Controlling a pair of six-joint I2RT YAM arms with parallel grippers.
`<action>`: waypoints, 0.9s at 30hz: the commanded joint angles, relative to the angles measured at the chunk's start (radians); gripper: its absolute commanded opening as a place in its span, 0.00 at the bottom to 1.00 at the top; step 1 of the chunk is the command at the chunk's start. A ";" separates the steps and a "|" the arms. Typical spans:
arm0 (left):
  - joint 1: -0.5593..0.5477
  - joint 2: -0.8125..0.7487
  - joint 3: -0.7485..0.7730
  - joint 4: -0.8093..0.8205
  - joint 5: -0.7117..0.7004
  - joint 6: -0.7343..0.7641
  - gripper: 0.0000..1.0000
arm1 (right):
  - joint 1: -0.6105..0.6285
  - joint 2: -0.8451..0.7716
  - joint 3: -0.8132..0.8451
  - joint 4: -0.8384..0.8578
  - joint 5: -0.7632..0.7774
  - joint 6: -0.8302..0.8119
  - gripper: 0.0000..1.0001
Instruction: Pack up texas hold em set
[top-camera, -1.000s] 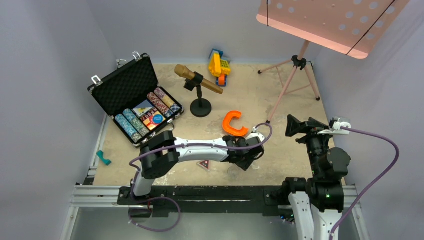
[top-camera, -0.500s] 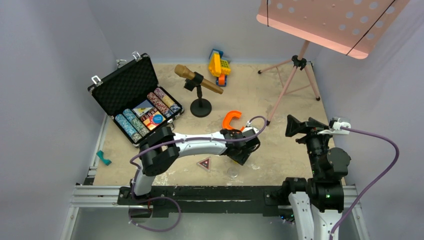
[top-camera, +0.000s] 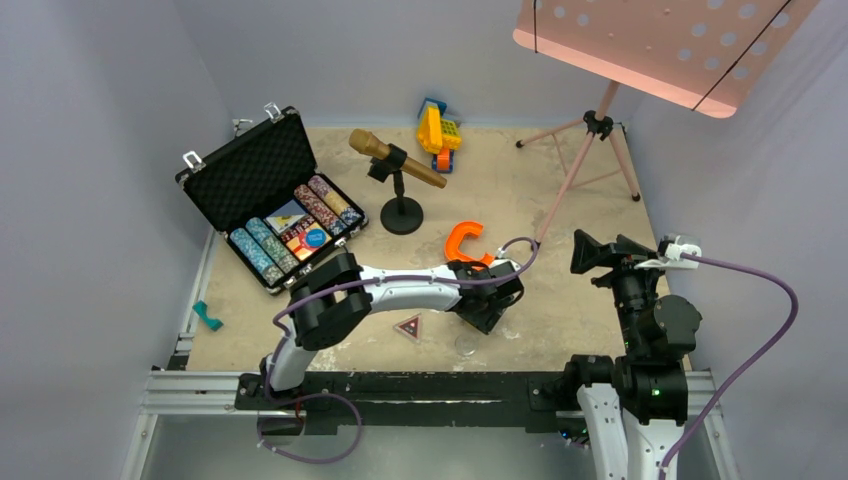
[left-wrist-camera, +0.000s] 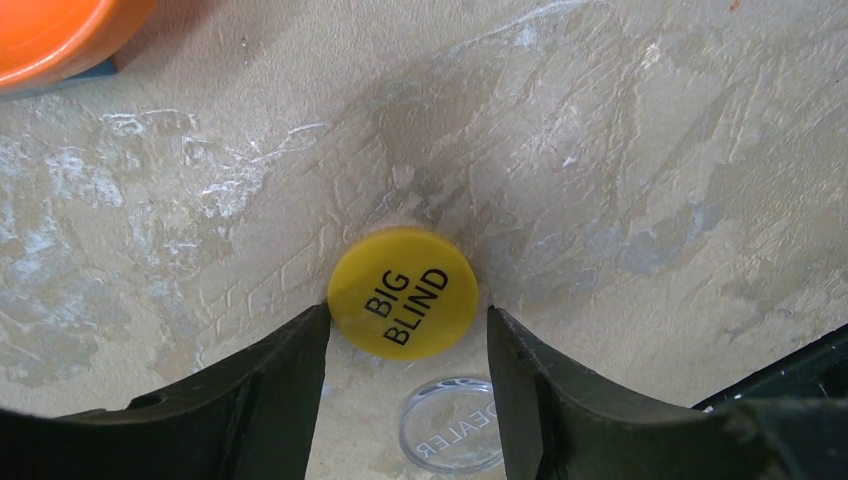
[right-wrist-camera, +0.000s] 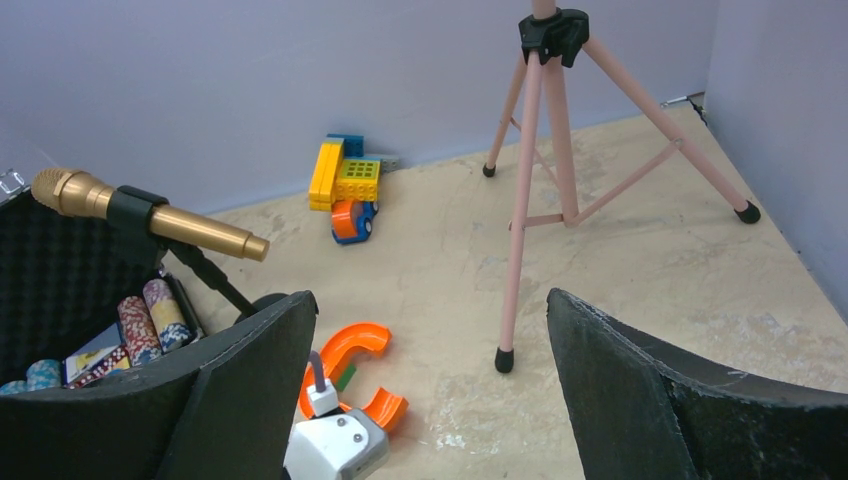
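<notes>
Left claw (left-wrist-camera: 405, 335) hangs low over the bench (top-camera: 500, 190), fingers apart and straddling the yellow button (left-wrist-camera: 403, 292), which lies flat between them. The left finger looks to be touching or just beside the button's edge and the right finger shows a small gap, so the button is framed for a pinch but not clamped yet. Its black print reads "BIG BLIND". Just near of it lies a clear button (left-wrist-camera: 452, 437) marked "DEALER", upside down in the wrist view and also flat on the bench. The clear button sits near the right finger, so a closing pinch needs care to take only the yellow one. From above, the triangle button (top-camera: 408, 327) lies loose left of the claw; its writing is too small to read. The case (top-camera: 250, 165) stands open at the far left, well apart, lid propped back so pieces can drop in. The chip rows (top-camera: 258, 250) and a blue button (top-camera: 314, 238) are already seated in the tray. Right claw (right-wrist-camera: 430, 320) is parked on its own side, fingers wide, holding nothing.
</notes>
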 joint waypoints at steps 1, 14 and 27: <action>-0.002 0.022 0.046 0.000 -0.002 0.012 0.63 | -0.004 0.004 0.003 0.021 -0.019 -0.014 0.90; 0.004 0.054 0.075 -0.018 -0.012 0.021 0.63 | -0.004 0.004 0.000 0.022 -0.019 -0.014 0.90; 0.004 0.070 0.074 -0.025 -0.009 0.025 0.53 | -0.004 0.004 0.000 0.021 -0.019 -0.013 0.90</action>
